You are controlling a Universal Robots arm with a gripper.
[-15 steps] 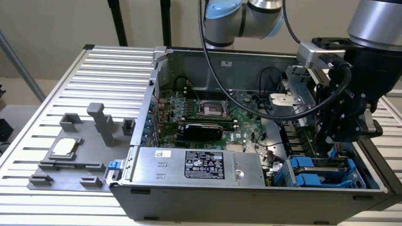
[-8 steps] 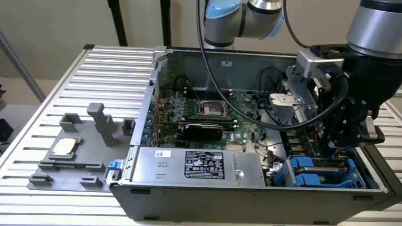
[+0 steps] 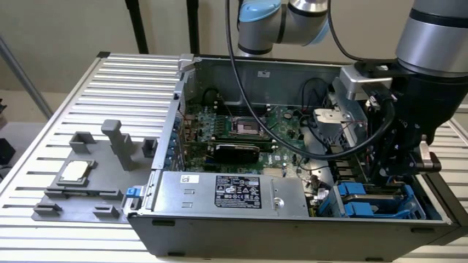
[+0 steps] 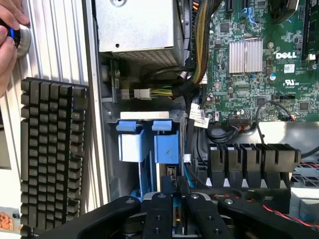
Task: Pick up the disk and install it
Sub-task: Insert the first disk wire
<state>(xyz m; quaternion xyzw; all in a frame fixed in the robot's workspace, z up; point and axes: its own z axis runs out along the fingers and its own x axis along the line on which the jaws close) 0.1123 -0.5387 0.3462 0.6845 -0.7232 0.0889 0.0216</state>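
The disk stands on edge in the blue drive bay at the front corner of the open computer case, on the exterior view's right. Its bright blue rail tabs face the wrist camera, with grey metal and a bit of label just beneath them. A second, paler blue tab sits right beside it. In the exterior view the disk lies low in the bay under the black wrist. My gripper reaches down into the bay, its two black fingers shut narrowly on the disk's thin edge.
The silver power supply with a black label fills the case front beside the bay. Motherboard and cable bundles lie close by. A grey fixture holds a small silver chip. A black keyboard and a person's hand are outside the case wall.
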